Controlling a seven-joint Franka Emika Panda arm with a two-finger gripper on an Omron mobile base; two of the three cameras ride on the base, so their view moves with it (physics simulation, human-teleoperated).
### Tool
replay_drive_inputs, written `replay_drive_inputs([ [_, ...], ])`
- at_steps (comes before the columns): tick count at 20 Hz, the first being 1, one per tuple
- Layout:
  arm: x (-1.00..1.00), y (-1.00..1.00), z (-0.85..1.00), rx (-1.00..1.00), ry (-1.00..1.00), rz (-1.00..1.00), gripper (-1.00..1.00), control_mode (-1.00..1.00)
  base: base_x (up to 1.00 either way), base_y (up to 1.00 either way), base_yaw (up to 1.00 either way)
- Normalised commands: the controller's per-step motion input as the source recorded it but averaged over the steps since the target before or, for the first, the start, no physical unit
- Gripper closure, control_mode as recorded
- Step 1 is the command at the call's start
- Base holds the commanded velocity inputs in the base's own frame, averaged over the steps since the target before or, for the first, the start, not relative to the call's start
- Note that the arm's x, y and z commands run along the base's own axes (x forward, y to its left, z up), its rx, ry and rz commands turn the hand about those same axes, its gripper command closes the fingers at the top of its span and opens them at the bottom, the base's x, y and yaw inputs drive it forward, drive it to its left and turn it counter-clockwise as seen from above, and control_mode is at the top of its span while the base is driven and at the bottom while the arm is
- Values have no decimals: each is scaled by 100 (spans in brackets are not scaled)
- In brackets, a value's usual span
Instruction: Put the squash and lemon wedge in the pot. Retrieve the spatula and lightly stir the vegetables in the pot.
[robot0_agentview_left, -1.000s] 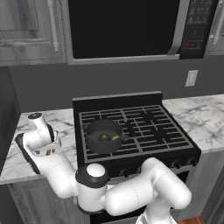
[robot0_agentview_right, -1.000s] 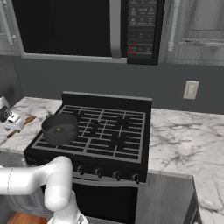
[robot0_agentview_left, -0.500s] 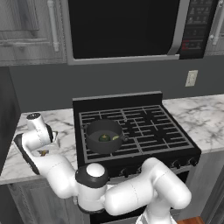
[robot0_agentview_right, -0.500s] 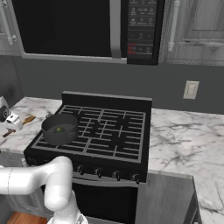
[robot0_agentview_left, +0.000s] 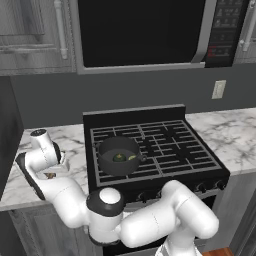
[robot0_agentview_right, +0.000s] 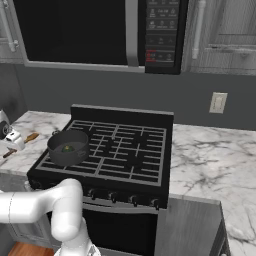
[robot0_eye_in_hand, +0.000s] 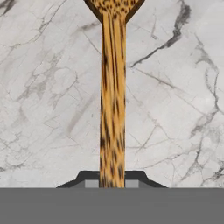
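Gripper (robot0_eye_in_hand: 112, 183) | was open, now clamped on spatula (robot0_eye_in_hand: 112, 100) handle | countertop (robot0_eye_in_hand: 48, 109) beneath, unlifted

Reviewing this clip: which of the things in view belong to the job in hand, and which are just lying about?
Belongs to the job:
- pot on the front left burner
- squash and lemon wedge, both inside the pot
- spatula flat on the marble counter, handle between the closed jaws of the gripper

Just lying about:
- stove
- microwave
- wall outlet

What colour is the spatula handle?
Orange-brown wood with dark speckled grain; the spatula shows best in the hand view.
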Motion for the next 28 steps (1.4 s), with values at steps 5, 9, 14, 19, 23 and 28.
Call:
replay_drive_inputs([
  [5, -32, -29, 24, 1, 0, -1, 100, -100, 0, 0, 0],
  [9, -48, -36, 36, 1, 0, -1, 100, -100, 0, 0, 0],
  [14, -58, -28, 45, 7, 0, -1, 100, -100, 0, 0, 0],
  [19, -72, -22, 51, 15, -4, 0, 100, -100, 0, 0, 0],
  [23, -70, -8, 52, 21, -3, -9, 100, -100, 0, 0, 0],
  [28, -60, -8, 65, 31, 0, -30, 100, -100, 0, 0, 0],
])
